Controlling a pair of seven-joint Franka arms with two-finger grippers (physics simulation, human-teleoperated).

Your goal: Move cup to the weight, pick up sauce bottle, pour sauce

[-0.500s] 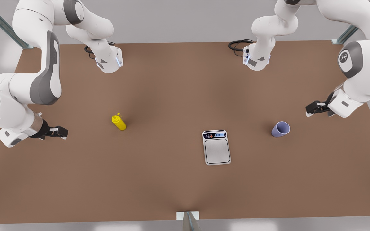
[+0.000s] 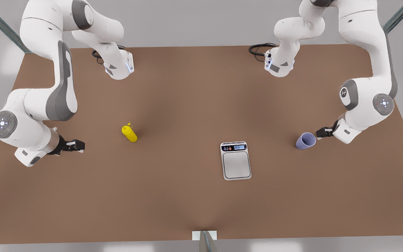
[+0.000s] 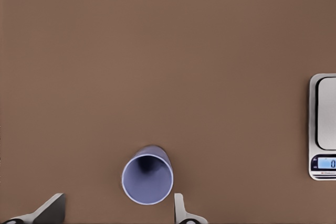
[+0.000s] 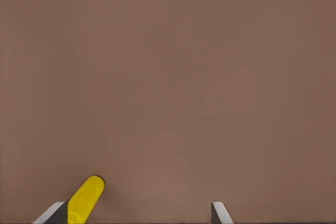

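Spreading across the frame: brown table [image 2: 173, 206]. Lying flat right of centre, long axis running up-down the frame, display end toward the top: the weight [image 2: 235, 160]. Standing left of centre, nozzle leaning upper left: the sauce bottle [image 2: 129, 133]. Sitting at right, mouth opening up-right: the cup [image 2: 305, 140]. Hovering just beside its rim, jaws spread apart: left gripper [image 2: 320, 133]. Hanging at far left, near the bottle, jaws released: right gripper [image 2: 77, 145].

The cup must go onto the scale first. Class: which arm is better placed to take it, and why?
Left. The left gripper sits right beside the cup, fingers open either side of it in its wrist view. The right gripper is across the table near the sauce bottle, far from the scale.
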